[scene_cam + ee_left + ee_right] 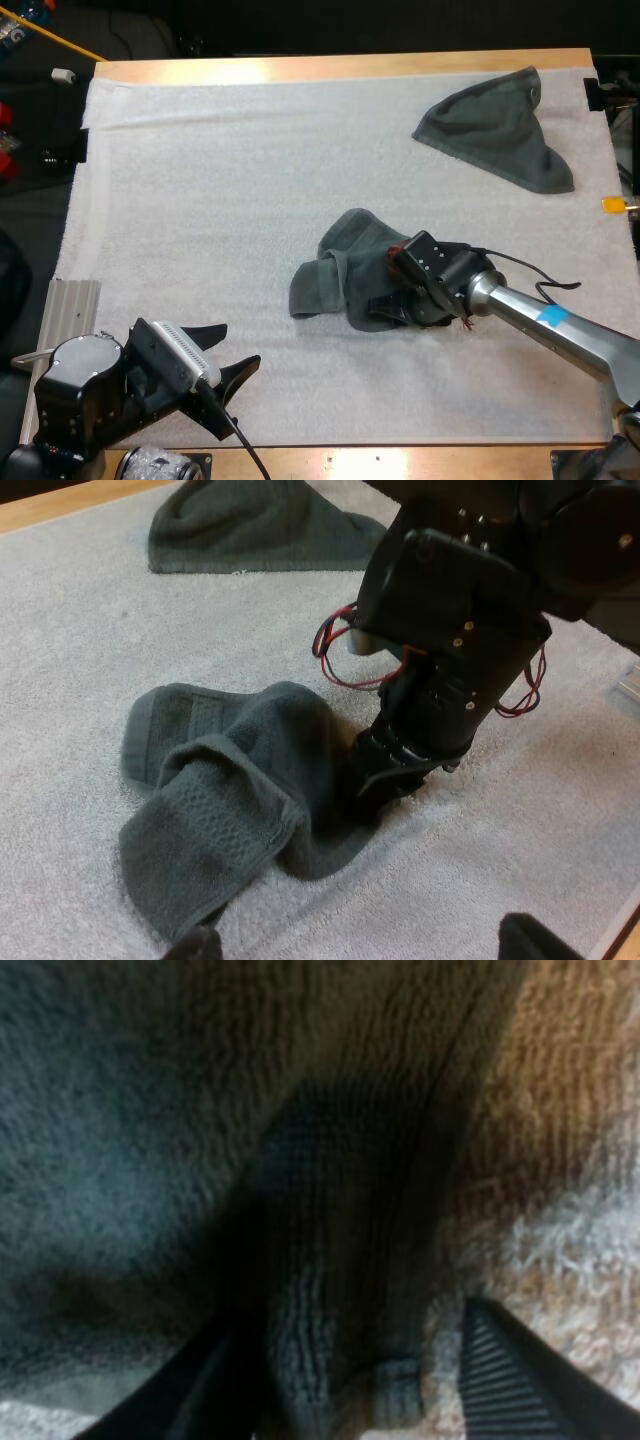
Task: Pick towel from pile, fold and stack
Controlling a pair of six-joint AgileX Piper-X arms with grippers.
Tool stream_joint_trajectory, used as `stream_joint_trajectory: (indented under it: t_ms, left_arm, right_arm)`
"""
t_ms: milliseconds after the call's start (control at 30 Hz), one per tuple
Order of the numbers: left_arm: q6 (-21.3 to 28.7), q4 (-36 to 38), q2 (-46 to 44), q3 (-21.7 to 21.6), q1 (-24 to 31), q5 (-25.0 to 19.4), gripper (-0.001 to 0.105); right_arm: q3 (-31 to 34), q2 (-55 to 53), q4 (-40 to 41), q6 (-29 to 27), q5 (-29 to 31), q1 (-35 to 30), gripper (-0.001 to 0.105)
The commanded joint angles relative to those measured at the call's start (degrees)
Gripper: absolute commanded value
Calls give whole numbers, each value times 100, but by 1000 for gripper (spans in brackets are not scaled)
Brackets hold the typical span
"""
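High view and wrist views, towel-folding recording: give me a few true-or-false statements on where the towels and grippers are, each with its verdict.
1. The right gripper is down at the crumpled towel in the middle of the mat. True.
2. The left gripper is shut on a towel. False: its fingers stand apart over bare mat at the near side, clear of both towels.
3. A second towel lies near the mat's far right corner. True.
4. The two towels overlap. False: bare mat separates them.
5. The second towel is a neat square stack. False: it lies loosely spread in a rough triangle.
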Motion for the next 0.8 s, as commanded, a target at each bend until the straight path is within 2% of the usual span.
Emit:
stream_joint_trajectory:
  t_ms: [0, 33, 100, 167, 200, 300, 400, 567, 633, 767]
  left_arm:
    - [1, 50, 4, -30, -36, 38, 56]
    - [1, 73, 4, -30, -36, 38, 56]
    - [1, 85, 4, -30, -36, 38, 56]
    - [1, 84, 4, -30, -36, 38, 56]
    - [1, 84, 4, -30, -36, 38, 56]
    - [1, 84, 4, -30, -36, 38, 56]
    - [1, 84, 4, -30, -36, 38, 56]
    - [1, 72, 4, -30, -36, 38, 56]
    - [1, 69, 4, -30, -36, 38, 56]
    - [1, 69, 4, -30, -36, 38, 56]
  right_arm:
    - [-5, -28, -4, 22, 50, -20, 45]
    - [-7, -28, -4, 16, 137, -20, 42]
    - [-16, -28, -4, -46, 207, -20, 29]
    - [-16, -28, 32, -166, 225, -20, 5]
    - [-16, -33, 61, -208, 225, -20, 0]
    - [-16, -126, 275, -518, 379, -18, 0]
    - [-16, -383, 789, -1005, 1046, -10, 0]
    - [-16, -1053, 1855, -1952, 2783, -22, 0]
    - [-16, -1261, 2118, -2229, 3237, -22, 0]
    - [-5, -1480, 2374, -2476, 3455, -22, 0]
